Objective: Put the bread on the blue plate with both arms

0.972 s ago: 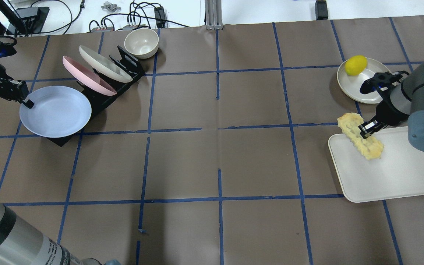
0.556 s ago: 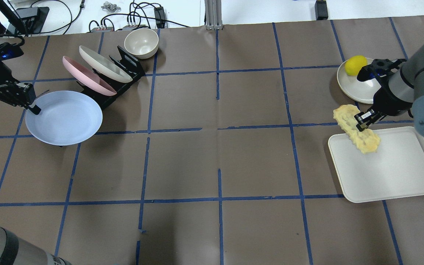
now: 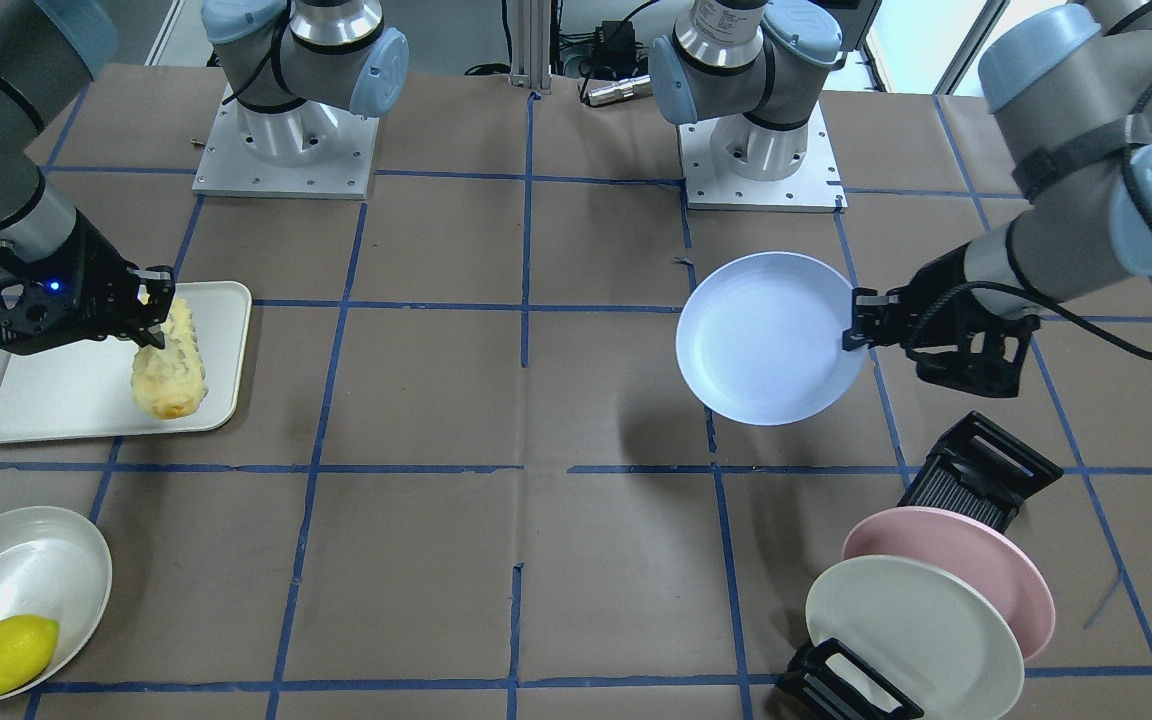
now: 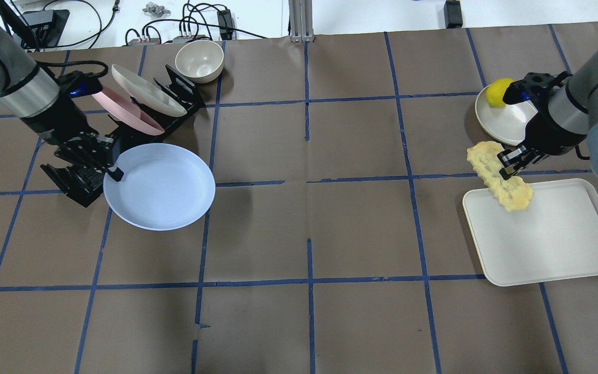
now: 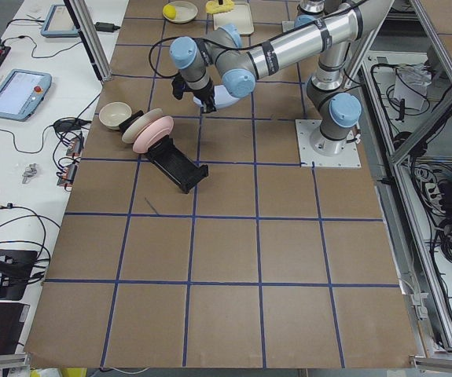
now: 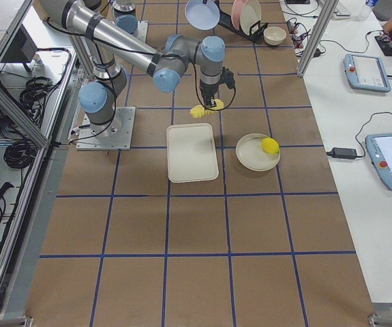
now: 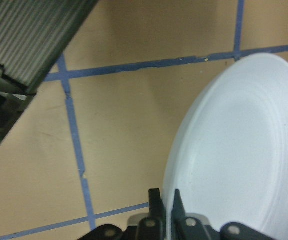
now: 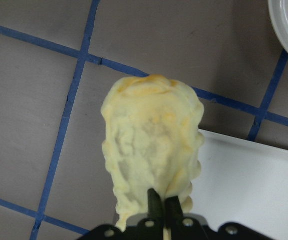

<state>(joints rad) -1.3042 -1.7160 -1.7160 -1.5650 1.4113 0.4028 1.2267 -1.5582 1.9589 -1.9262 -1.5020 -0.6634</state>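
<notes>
Opposed overhead and front-facing cameras both see the blue plate (image 4: 164, 187).

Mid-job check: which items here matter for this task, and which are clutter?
In play: bread, blue plate, left pincer, right pincer.
Just lying about: white tray, lemon on its dish, pink plate, cream plate, black rack, bowl.

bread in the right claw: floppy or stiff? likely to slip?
Probably fairly stiff: the bread juts out on both sides of the right claw without sagging. Likely soft, since the jaws look nearly closed into it. The bumpy crust suggests decent grip, though a single pinch may let it pivot.
</notes>
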